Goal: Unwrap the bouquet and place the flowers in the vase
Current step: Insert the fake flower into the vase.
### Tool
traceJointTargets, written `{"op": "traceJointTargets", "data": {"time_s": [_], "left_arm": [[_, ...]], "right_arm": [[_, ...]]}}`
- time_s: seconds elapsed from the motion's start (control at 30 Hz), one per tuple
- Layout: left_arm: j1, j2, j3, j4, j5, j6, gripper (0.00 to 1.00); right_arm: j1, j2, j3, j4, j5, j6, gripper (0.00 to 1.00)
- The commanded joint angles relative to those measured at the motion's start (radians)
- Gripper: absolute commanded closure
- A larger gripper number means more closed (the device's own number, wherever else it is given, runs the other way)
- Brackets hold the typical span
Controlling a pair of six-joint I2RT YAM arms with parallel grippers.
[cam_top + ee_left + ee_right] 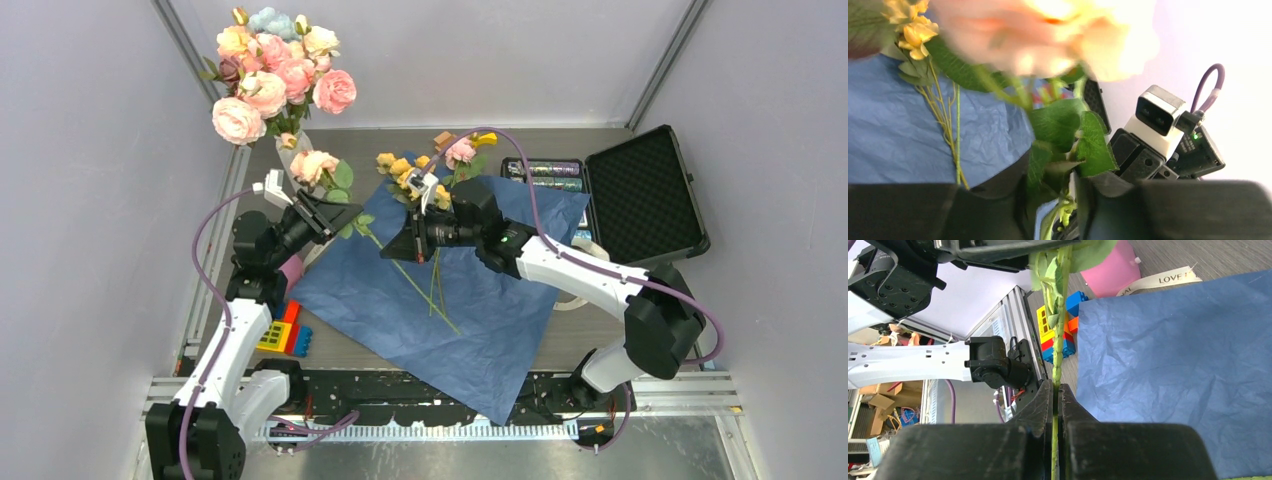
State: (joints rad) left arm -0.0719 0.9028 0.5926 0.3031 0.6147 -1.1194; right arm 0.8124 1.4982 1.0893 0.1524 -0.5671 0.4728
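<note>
Pincer of the right arm (1058, 395) is clamped shut on the thin green stem (1057, 350) of one pink-and-cream rose (313, 165). Left pincer (1060, 205) brackets the leafy upper stem; clamping cannot be confirmed. Other yellow and pink flowers (420, 170) lie on crinkled dark blue paper (500, 300).
</note>
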Motion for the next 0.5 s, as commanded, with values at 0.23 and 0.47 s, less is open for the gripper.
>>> {"op": "traceJointTargets", "data": {"time_s": [0.23, 0.47], "left_arm": [[-0.003, -0.016, -0.008, 0.035, 0.024, 0.034, 1.00], [-0.003, -0.096, 0.098, -0.191, 0.024, 0.381, 1.00]], "right_arm": [[0.008, -0.021, 0.049, -0.023, 0.015, -0.032, 1.00], [0.008, -0.065, 0.034, -0.091, 0.093, -0.047, 0.60]]}}
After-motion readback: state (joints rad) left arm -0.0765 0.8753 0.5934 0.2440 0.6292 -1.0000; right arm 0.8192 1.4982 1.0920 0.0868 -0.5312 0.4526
